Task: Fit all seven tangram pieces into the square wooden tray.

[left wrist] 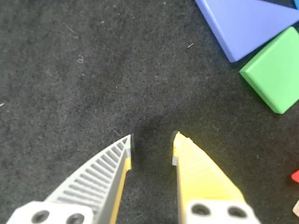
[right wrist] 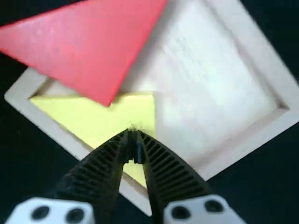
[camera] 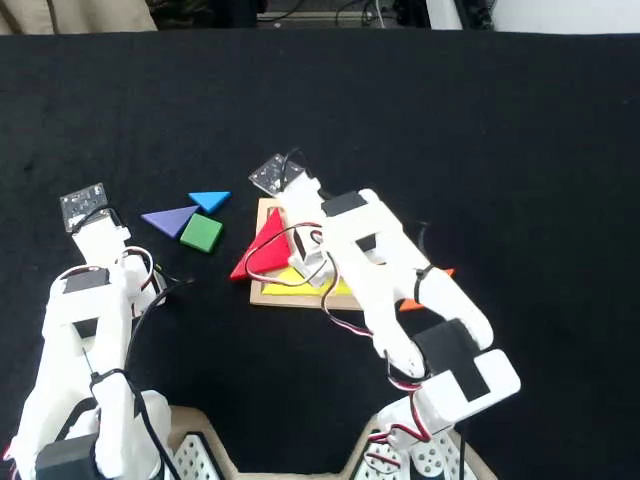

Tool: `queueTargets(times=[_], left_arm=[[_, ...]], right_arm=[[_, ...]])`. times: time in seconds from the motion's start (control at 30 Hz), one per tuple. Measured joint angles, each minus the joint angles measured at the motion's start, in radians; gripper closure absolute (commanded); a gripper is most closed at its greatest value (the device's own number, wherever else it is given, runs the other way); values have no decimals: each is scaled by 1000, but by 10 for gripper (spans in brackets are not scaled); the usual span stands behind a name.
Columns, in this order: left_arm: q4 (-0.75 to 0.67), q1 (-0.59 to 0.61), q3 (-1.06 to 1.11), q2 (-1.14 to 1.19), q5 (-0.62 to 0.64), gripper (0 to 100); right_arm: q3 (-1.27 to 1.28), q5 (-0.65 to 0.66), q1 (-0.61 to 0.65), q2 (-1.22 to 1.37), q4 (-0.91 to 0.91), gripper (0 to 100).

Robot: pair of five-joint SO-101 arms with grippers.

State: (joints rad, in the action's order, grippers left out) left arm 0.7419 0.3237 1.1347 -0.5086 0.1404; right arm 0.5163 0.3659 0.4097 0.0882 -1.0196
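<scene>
Since the large red wooden triangle (right wrist: 88, 42) lies only half in the square wooden tray (right wrist: 261, 56), overhanging one rim corner and overlapping the flat yellow triangle (right wrist: 93, 116) seated inside, seating it looks like the step in hand. The right gripper (right wrist: 133, 135) is clenched on nothing, tips over the yellow piece with red's point just ahead, so this arm is nearer. The left gripper (left wrist: 152, 140) hangs released over the black tabletop (left wrist: 70, 70), near the purple triangle (left wrist: 247, 23) and green square (left wrist: 275, 74).
</scene>
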Motion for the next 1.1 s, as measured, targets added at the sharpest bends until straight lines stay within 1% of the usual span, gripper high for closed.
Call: queueTargets(times=[0.23, 0.43, 0.63, 0.73, 1.1], left_arm=[[0, 0, 0, 0, 0, 848], [0, 0, 0, 0, 0, 848], [0, 0, 0, 0, 0, 848], [0, 0, 0, 0, 0, 848], [0, 0, 0, 0, 0, 848]], right_arm=[[28, 5, 8, -35, -46, 988], [61, 6, 26, -180, -52, 988], [61, 6, 138, -233, -35, 987], [34, 6, 166, -201, -35, 987], [-132, -12, 169, 41, -32, 987]])
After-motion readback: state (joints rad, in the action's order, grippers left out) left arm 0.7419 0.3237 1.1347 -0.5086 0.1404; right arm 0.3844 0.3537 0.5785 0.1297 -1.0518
